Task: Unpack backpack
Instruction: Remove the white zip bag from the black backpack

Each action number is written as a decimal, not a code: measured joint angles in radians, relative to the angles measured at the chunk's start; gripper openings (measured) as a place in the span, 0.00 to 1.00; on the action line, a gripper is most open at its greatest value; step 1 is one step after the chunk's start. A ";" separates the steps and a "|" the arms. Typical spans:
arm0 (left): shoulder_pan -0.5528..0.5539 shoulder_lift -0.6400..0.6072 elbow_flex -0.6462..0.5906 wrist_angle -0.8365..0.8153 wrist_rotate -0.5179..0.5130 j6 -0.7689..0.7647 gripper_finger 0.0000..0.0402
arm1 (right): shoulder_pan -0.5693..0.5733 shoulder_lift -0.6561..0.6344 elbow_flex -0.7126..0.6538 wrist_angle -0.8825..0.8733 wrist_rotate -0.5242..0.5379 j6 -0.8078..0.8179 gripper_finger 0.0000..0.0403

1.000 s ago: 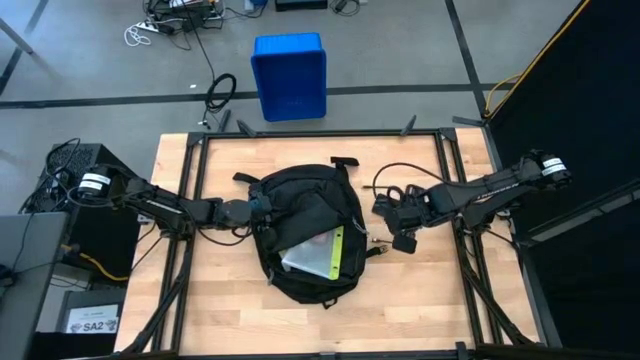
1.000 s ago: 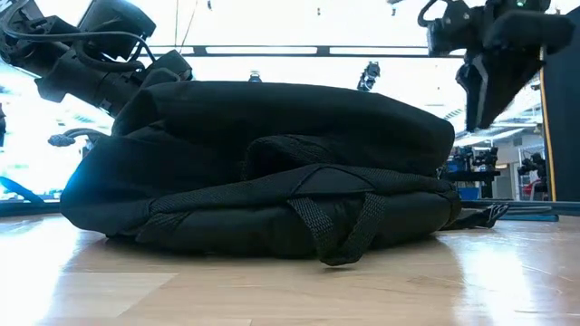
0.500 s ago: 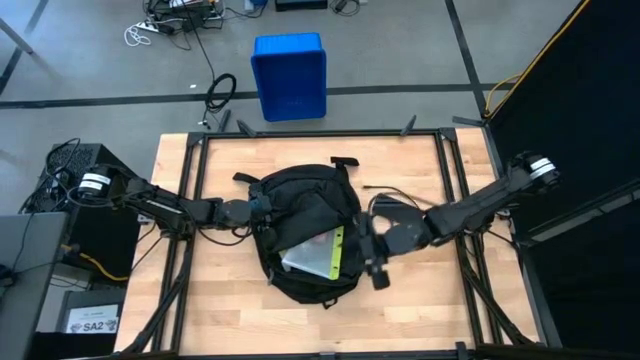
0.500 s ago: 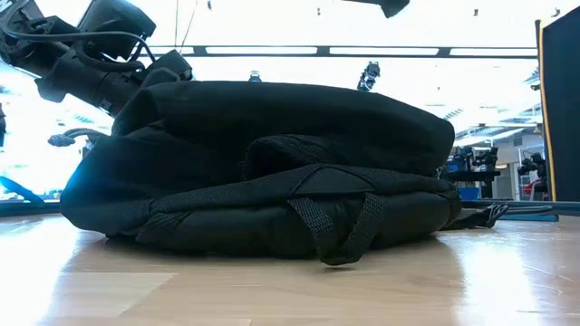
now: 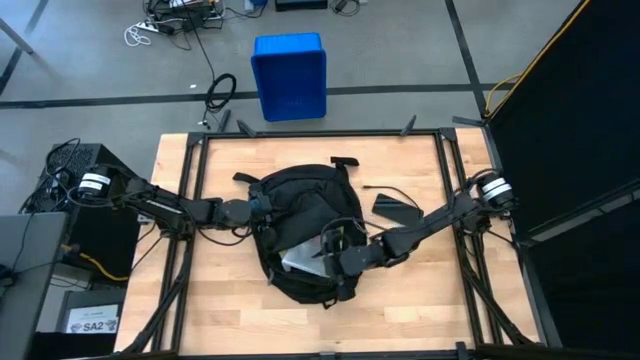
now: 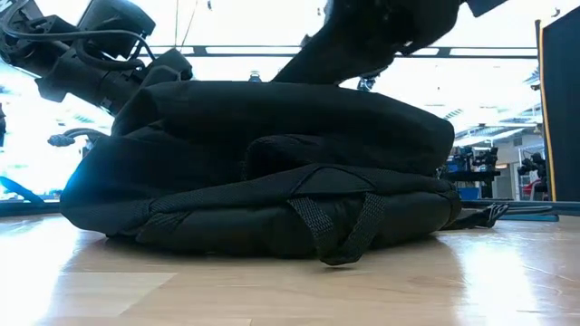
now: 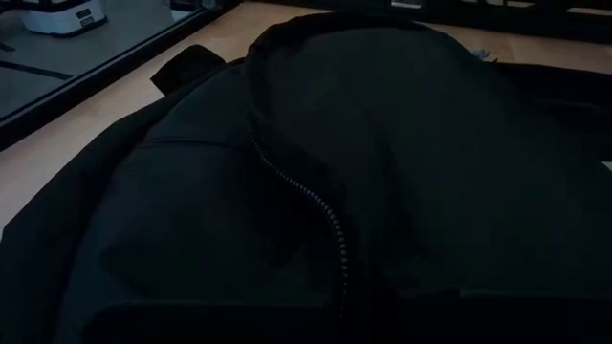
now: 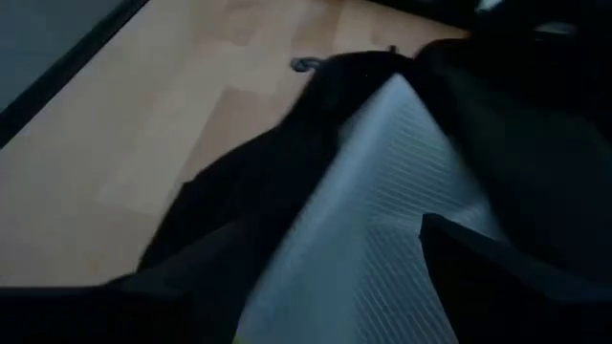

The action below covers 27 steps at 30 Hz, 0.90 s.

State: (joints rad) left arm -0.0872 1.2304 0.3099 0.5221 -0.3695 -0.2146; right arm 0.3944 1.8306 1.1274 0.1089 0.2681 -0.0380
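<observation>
Blue plastic bin [image 5: 289,75] on the grey floor beyond the wooden table [image 5: 210,300], cables [image 5: 222,90] beside it.

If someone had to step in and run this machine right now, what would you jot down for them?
Left gripper: shut, at the backpack's left edge.
Right gripper: over the bag's open mouth, above the pale grey item inside; nothing visibly held.
Backpack: lying flat mid-table, unzipped.
Done: a flat black item already lies on the table to the right.
Left: lift out the grey item and anything under it.

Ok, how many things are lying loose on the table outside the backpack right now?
1: a flat black item on the wood right of the backpack. Others may still be hidden inside the bag or under the right gripper.
</observation>
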 joint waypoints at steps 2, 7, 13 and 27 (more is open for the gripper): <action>0.000 0.000 0.000 0.001 0.000 0.000 0.00 | 0.005 0.017 0.026 -0.005 0.000 0.002 0.69; 0.000 0.000 0.000 0.009 0.000 0.000 0.00 | 0.005 0.039 0.050 -0.021 0.026 0.019 0.69; 0.000 0.000 0.000 0.022 0.000 0.000 0.00 | -0.018 0.066 0.051 -0.115 0.123 0.028 0.63; 0.000 0.000 0.000 0.035 -0.002 0.004 0.00 | -0.053 0.082 0.050 -0.171 0.132 -0.040 0.04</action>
State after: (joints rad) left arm -0.0868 1.2308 0.3099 0.5573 -0.3714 -0.2109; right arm 0.3412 1.9129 1.1774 -0.0621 0.3996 -0.0777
